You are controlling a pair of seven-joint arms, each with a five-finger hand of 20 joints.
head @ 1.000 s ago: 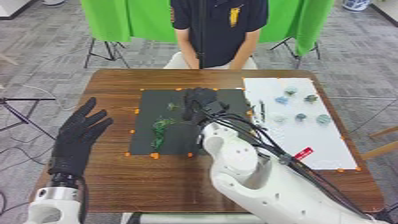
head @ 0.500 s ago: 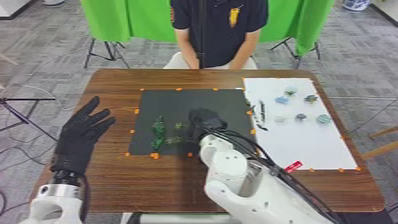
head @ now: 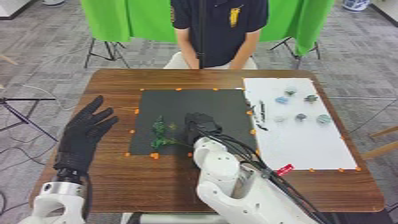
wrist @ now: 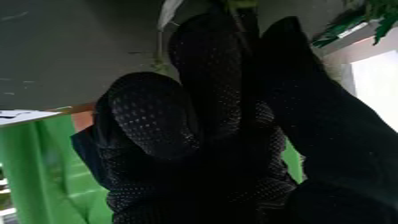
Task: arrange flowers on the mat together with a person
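As right robot hand point(head: 201, 121) pinches a stem point(wrist: 238, 4), left robot hand point(head: 83, 132) spread, greenery point(head: 160, 131) between

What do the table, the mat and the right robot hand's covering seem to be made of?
Table: wood or wood-look laminate, slightly glossy; brown with streaky grain.
Mat: matte, dark grey, perhaps felt or card; it lies flat without shine, which leaves that open.
Right robot hand: black fabric glove, dull, with a fine dotted texture.
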